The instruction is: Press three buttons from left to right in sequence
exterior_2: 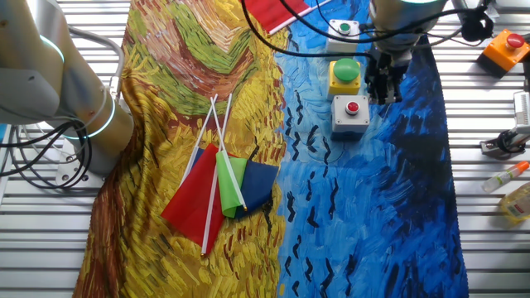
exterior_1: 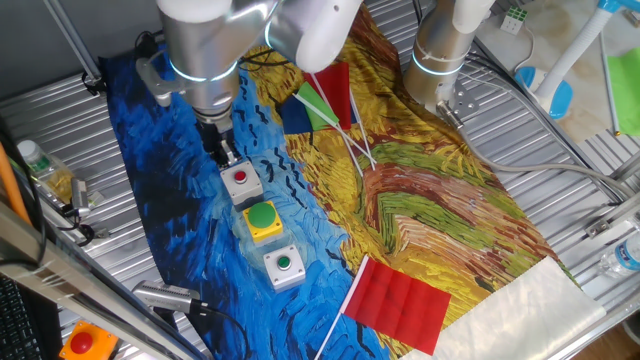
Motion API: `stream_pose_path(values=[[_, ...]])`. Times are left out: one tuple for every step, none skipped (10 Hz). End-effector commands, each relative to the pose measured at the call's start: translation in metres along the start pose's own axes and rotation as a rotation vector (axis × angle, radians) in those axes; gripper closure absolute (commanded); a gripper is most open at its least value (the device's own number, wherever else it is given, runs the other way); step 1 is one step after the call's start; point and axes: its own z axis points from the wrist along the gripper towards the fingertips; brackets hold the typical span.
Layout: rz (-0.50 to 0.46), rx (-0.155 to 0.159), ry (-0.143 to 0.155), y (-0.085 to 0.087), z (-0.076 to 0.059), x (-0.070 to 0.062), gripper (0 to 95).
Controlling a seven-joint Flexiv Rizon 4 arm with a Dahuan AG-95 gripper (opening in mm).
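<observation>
A ribbed silver metal tabletop (exterior_1: 560, 160) fills both fixed views, its slats running in parallel lines. A painted cloth in swirling blue and yellow brushstrokes (exterior_1: 440, 215) drapes across it, reaching the table's edges. Grey cables (exterior_2: 37, 161) trail over the slats beside the cloth. Light falls evenly, casting soft shadows.

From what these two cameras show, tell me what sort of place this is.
Probably a robotics lab test bench, not a home. A slatted metal table carries a painting-print cloth, one robot arm base is bolted on, loose cables trail off, and the gripper hangs by three button boxes.
</observation>
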Motion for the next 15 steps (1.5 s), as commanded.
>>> stream_pose_path(values=[[0.013,0.039,0.120,0.0007,-0.0004,-0.0012,95.0],[0.011,0.047,0.139,0.0007,-0.0004,-0.0012,95.0],[0.010,0.047,0.139,0.0007,-0.0004,-0.0012,95.0],[0.010,0.047,0.138,0.0007,-0.0004,-0.0012,95.0],[0.015,0.043,0.132,0.0007,-0.0004,-0.0012,95.0],[0.017,0.035,0.130,0.0007,-0.0004,-0.0012,95.0],[0.015,0.033,0.129,0.0007,-0.0004,-0.0012,95.0],[0.019,0.027,0.129,0.0007,-0.0004,-0.0012,95.0],[0.026,0.032,0.129,0.0007,-0.0004,-0.0012,95.0],[0.028,0.036,0.128,0.0007,-0.0004,-0.0012,95.0],[0.023,0.037,0.125,0.0007,-0.0004,-0.0012,95.0],[0.016,0.039,0.126,0.0007,-0.0004,-0.0012,95.0],[0.014,0.038,0.126,0.0007,-0.0004,-0.0012,95.0],[0.013,0.038,0.125,0.0007,-0.0004,-0.0012,95.0],[0.013,0.038,0.124,0.0007,-0.0004,-0.0012,95.0]])
